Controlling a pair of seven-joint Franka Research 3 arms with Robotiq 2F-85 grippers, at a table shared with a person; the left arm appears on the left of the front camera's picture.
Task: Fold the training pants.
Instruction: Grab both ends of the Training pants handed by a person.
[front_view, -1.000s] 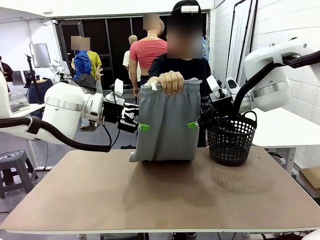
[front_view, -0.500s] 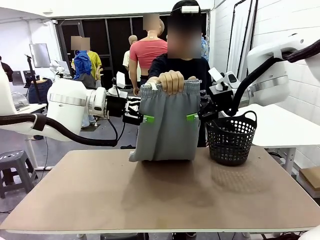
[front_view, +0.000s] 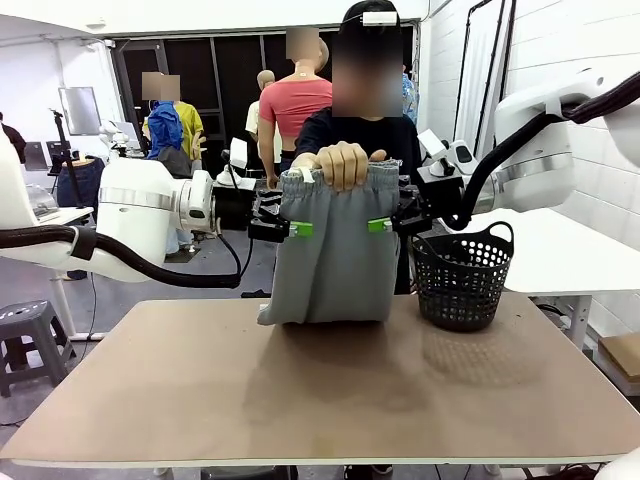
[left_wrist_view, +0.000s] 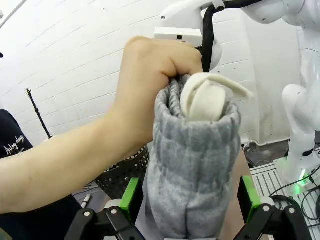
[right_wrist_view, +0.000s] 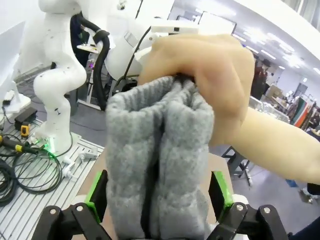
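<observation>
1. Broadly, the worktop (front_view: 300, 400) is a flat, matte brown board with a plain, smooth face.
2. Light grey training pants (front_view: 335, 250) of soft, fuzzy jersey hang as a bunched, upright column at the middle of the far edge. Their lower end rests on the worktop and their gathered, ribbed waistband is held up high.
3. A black mesh basket (front_view: 460, 285), round and tapering with a hoop handle, stands near the far right corner, just beside the pants. What it holds cannot be made out.
4. The person's hand (front_view: 343, 163) is clenched over the top of the waistband, pinching the folds together.
5. The left end effector (left_wrist_view: 190, 199) stands with its jaws wide. It straddles the cloth just below the waistband, a green pad on each side of the bundle.
6. The right end effector (right_wrist_view: 159, 194) is equally wide and straddles the pants from the opposite side. Whether its pads touch the fabric cannot be told.
7. A white drawstring (left_wrist_view: 205, 97), flat and soft, pokes out of the waistband's top.
</observation>
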